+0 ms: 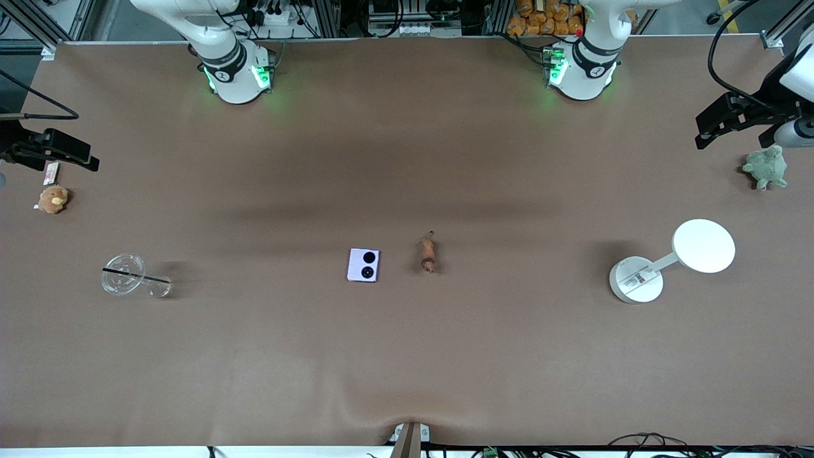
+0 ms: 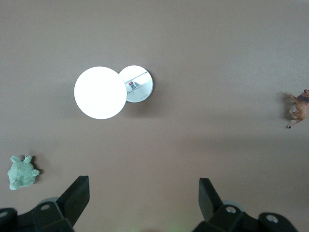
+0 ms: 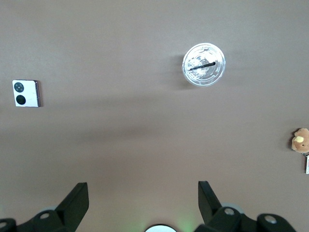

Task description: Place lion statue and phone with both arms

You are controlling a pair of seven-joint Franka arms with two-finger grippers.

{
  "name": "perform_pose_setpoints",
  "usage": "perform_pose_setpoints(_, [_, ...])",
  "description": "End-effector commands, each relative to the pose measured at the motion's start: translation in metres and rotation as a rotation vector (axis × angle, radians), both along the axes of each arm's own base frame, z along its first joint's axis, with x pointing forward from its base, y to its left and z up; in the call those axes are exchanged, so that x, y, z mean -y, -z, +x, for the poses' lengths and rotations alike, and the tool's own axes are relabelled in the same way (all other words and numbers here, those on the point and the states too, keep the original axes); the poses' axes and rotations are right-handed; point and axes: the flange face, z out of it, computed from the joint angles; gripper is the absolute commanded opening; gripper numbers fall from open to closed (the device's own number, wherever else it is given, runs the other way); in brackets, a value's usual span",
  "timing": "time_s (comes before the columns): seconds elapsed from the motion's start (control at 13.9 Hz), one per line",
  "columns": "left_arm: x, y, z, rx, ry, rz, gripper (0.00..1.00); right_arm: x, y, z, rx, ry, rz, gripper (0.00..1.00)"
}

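Step in hand: I judge the task not yet begun; both arms wait at the counter's ends, nothing grasped.
Left pincer (image 1: 704,132): upper right of the front view, over the left arm's end of the counter, above the green plush turtle (image 1: 766,166). In its wrist view the fingers (image 2: 77,194) stand spread, released and empty.
Right pincer (image 1: 86,159): upper left of the front view, over the right arm's end, near the tan-brown plush toy (image 1: 53,199). Its fingers (image 3: 77,195) are likewise spread and empty.
Phone: the small squarish pale lavender folded phone (image 1: 364,264) lies flat at frame centre, two black camera circles up.
Lion statue: the tiny reddish-brown lion statue (image 1: 428,253) stands on its feet just beside the phone, toward the left arm's end, the two apart.
Next move: as I read it, each arm must travel inward and descend, left onto the lion, right onto the phone. The phone lies flat and thin, so I expect an edge grip to be awkward.
Surface: plain brown counter (image 1: 407,356), slightly rippled at bottom centre. A clear plastic cup with a black straw (image 1: 130,277) stands upright at lower left; a white round-headed desk lamp (image 1: 674,259) stands at right.
Room: aluminium framing, cabling and orange packets along the top edge.
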Motion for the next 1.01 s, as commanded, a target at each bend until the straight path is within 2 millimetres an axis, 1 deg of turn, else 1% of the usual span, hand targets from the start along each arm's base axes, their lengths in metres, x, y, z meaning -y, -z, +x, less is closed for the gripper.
perform_pose_setpoints(0.0, [0.003,-0.001,0.007,-0.005,0.017,-0.024,1.00,-0.004,-0.002,-0.002,-0.011,-0.015,-0.032,1.00])
perform_pose_setpoints(0.14, [0.008,0.007,0.011,-0.021,0.021,-0.024,1.00,0.006,-0.003,-0.002,-0.009,0.005,-0.042,1.00])
perform_pose_setpoints(0.22, [0.012,0.012,0.013,-0.029,0.027,-0.024,1.00,0.007,-0.004,-0.003,-0.007,0.008,-0.038,1.00])
perform_pose_setpoints(0.36, [0.032,0.023,0.016,-0.050,0.054,-0.023,1.00,0.006,-0.004,-0.003,-0.010,0.005,-0.038,1.00])
perform_pose_setpoints(0.5, [0.041,0.034,0.022,-0.069,0.071,-0.023,1.00,0.006,-0.002,-0.001,-0.005,0.006,-0.029,1.00])
perform_pose_setpoints(0.65, [0.064,0.053,0.030,-0.086,0.105,-0.027,1.00,0.005,-0.001,0.003,0.012,0.005,-0.030,1.00])
perform_pose_setpoints(0.72, [0.077,0.060,0.032,-0.089,0.109,-0.028,1.00,0.007,-0.003,0.009,0.054,0.010,-0.032,1.00])
perform_pose_setpoints(0.79, [0.096,0.068,0.034,-0.092,0.105,-0.033,1.00,0.011,-0.002,0.013,0.079,0.018,-0.035,1.00])
perform_pose_setpoints(0.86, [0.114,0.076,0.036,-0.091,0.090,-0.039,1.00,0.017,0.004,0.017,0.071,0.029,-0.034,1.00])
perform_pose_setpoints(0.93, [0.132,0.088,0.039,-0.090,0.067,-0.044,1.00,0.018,0.011,0.020,0.059,0.030,-0.031,1.00])
